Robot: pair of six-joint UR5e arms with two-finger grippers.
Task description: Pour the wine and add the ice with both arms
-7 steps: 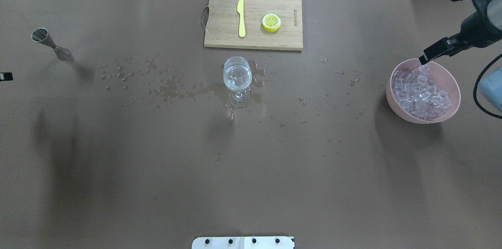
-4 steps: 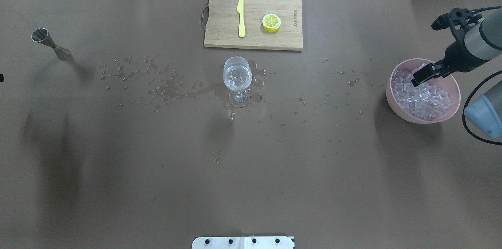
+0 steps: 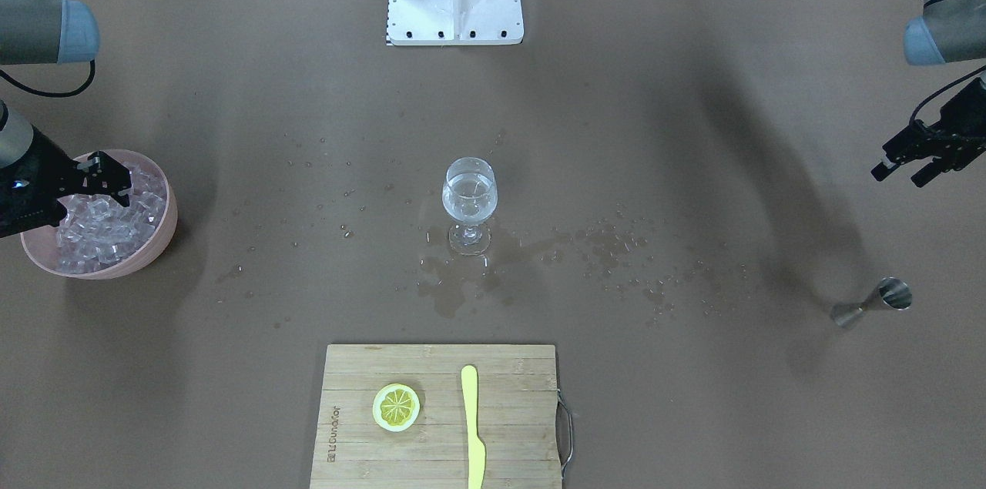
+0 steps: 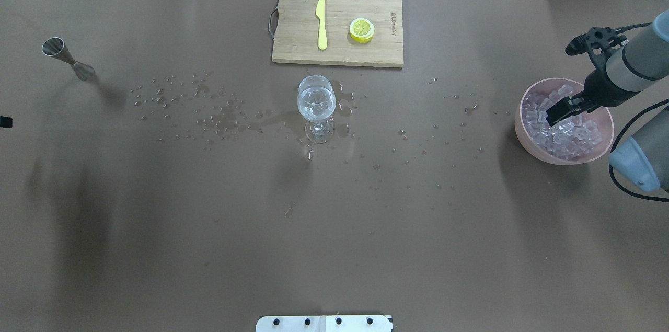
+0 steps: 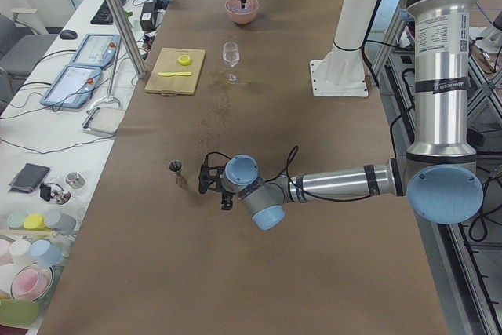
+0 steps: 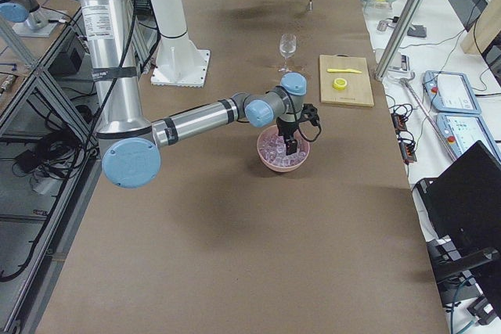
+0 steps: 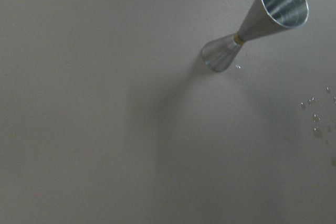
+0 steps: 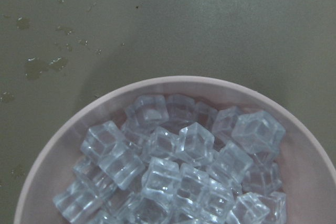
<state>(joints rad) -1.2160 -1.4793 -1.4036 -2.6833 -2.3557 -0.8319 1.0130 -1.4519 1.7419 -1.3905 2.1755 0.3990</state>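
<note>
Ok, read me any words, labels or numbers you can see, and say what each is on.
Cutting board: one short printed mark along its edge beside the lemon slice, too small and blurred to read.
No text shows on the wine glass, jigger, bowl or knife.

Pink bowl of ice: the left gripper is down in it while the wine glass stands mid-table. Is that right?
No. The right gripper, not the left, is down in the pink bowl of ice, as the overhead exterior view shows; the left gripper hangs near the jigger. The wine glass does stand mid-table.
</note>
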